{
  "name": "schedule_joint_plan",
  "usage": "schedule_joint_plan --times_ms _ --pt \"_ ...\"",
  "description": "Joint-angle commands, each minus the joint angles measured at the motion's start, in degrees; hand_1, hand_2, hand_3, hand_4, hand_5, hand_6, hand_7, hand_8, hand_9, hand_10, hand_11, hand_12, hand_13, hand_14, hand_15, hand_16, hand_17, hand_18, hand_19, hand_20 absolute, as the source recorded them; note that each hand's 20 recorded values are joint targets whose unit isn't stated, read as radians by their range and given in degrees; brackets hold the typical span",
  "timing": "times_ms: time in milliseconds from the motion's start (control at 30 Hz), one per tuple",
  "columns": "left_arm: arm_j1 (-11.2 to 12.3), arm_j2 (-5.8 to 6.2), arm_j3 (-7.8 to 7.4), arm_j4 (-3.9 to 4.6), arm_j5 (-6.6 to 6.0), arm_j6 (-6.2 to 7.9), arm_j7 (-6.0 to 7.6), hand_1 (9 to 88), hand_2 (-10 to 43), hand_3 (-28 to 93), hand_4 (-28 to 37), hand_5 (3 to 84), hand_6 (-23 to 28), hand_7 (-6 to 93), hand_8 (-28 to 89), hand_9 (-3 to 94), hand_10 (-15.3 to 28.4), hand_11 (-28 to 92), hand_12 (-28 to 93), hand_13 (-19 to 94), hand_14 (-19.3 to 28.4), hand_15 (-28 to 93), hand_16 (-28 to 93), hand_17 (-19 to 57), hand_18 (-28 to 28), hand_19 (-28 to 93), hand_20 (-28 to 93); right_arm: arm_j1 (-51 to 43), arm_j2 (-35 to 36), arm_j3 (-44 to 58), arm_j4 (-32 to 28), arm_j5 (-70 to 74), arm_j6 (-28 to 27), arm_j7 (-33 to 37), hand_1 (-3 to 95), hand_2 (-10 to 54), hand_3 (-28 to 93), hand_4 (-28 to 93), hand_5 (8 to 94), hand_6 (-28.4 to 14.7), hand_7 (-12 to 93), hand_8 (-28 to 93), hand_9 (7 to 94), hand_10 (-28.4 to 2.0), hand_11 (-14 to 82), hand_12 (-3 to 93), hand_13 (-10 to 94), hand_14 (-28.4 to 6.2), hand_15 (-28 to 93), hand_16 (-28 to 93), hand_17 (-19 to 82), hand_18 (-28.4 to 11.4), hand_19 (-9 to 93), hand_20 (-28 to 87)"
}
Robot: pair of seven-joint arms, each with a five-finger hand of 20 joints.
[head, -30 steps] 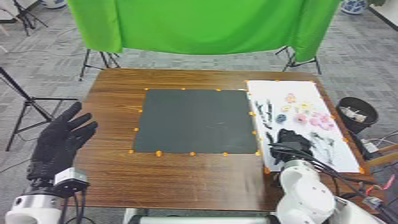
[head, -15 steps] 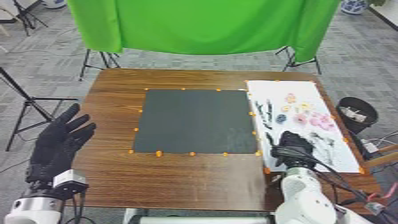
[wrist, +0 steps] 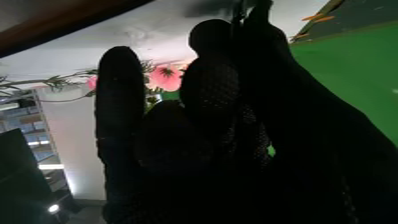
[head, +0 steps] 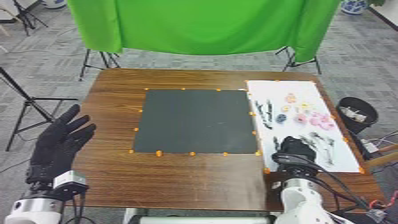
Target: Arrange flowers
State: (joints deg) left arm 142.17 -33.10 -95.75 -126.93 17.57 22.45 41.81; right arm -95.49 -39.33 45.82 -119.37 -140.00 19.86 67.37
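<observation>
The right hand [head: 296, 150] hides some white sheet [head: 266, 90] and, in the wrist view, parts of 2 pink flowers [wrist: 165, 79]; its opening and hold are unclear. The left hand [head: 58, 145] extends straight, empty.

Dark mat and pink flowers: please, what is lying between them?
In the head view, thin dark pieces and a small dark blue one lie there on the white sheet; orange bits run along its edge.

The head view is evenly bright; lights [wrist: 51, 166] glare in the right wrist view.
</observation>
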Motion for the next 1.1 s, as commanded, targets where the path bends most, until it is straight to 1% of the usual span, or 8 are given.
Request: schedule_joint_plan --times_ms 33,367,500,533,733,900,1000,1100 --pt "0.7 -0.88 -0.37 -0.46 0.94 0.31 -0.35 30.8 7.2 63 -20.5 36.1 8.3 10.1 -8 31.1 17.1 25 10 19 22.3 51 -10 -9.8 20.1 41 9 2.2 2.8 -0.3 -0.4 -1.3 1.5 0.2 50.1 -7.4 81 -16 77.3 -3.8 38 28 78.7 -13.3 54.3 38.5 78 -8.3 85 24 39 -17.6 81 11" --pt "2.7 -1.18 -2.71 -1.15 1.31 0.69 -0.58 30.9 7.2 63 -20.5 36.0 8.2 10.1 -8 31.1 17.0 25 10 19 22.3 51 -10 -9.8 20.1 41 9 8.5 4.3 -1.9 -3.6 0.5 0.6 -1.4 50.2 -7.4 81 -16 77.5 -3.9 38 28 78.7 -13.3 54.6 38.6 78 -8.3 85 24 39 -17.9 81 12" --pt "2.8 -1.78 -3.30 -1.28 1.97 0.56 -1.49 30.8 7.2 63 -20.4 35.9 8.2 10.1 -8 31.0 17.0 25 10 19 22.3 51 -10 -9.8 20.1 41 9 11.4 4.0 -3.9 -4.5 0.7 0.6 -2.2 50.2 -7.6 81 -16 77.6 -3.9 37 28 78.8 -13.3 54.5 38.6 79 -8.4 85 24 38 -17.9 81 12" --pt "4.0 -0.50 -3.53 -1.56 0.47 1.29 0.37 30.8 7.2 63 -20.5 35.9 8.3 9.9 -8 31.0 17.0 25 10 19 22.3 51 -10 -9.8 20.1 41 9 12.3 3.5 -4.3 -4.5 1.5 0.2 -3.4 50.2 -7.6 81 -16 77.7 -4.0 37 28 78.9 -13.3 54.5 38.6 79 -8.4 85 24 38 -17.9 81 12" --pt "4.9 -1.03 -4.80 -1.81 0.45 1.57 -0.01 30.9 7.4 62 -20.4 35.7 8.2 9.8 -8 30.9 17.0 25 10 19 22.2 51 -10 -9.7 20.0 41 9 20.3 -0.8 -11.0 -3.2 4.5 -1.8 -7.2 50.0 -8.1 81 -16 78.0 -4.0 37 28 79.4 -13.1 54.3 38.7 79 -8.4 85 24 38 -18.0 81 12" --pt "5.1 0.50 -4.87 -1.91 -0.78 2.11 1.36 30.9 7.4 62 -20.2 35.5 8.3 9.6 -8 30.6 17.0 25 10 19 22.0 51 -10 -9.7 20.0 41 9 28.4 -5.9 -17.7 -0.2 7.3 -3.9 -11.0 49.9 -8.2 81 -15 78.2 -3.8 37 28 79.5 -13.1 54.2 38.9 79 -8.4 85 24 38 -18.1 81 12" --pt "3.5 -0.03 -4.69 -1.70 0.46 1.64 -0.39 30.9 7.5 62 -20.1 35.5 8.2 9.6 -8 30.5 17.0 25 10 18 21.9 51 -10 -9.7 20.0 41 9 31.7 -9.1 -20.2 1.8 8.8 -4.4 -12.2 49.9 -8.3 81 -15 78.3 -3.7 37 28 79.5 -13.1 54.1 38.9 79 -8.4 85 24 38 -18.0 81 12" --pt "2.7 0.11 -4.29 -1.65 0.56 1.59 -0.75 30.9 7.5 62 -20.0 35.3 8.2 9.5 -8 30.4 16.9 25 10 18 21.7 51 -10 -9.7 19.9 41 9 33.1 -12.5 -20.8 4.0 10.6 -6.3 -14.7 49.9 -8.3 81 -15 78.4 -3.8 36 28 79.6 -13.0 54.1 38.9 79 -8.3 85 24 38 -18.1 81 12"
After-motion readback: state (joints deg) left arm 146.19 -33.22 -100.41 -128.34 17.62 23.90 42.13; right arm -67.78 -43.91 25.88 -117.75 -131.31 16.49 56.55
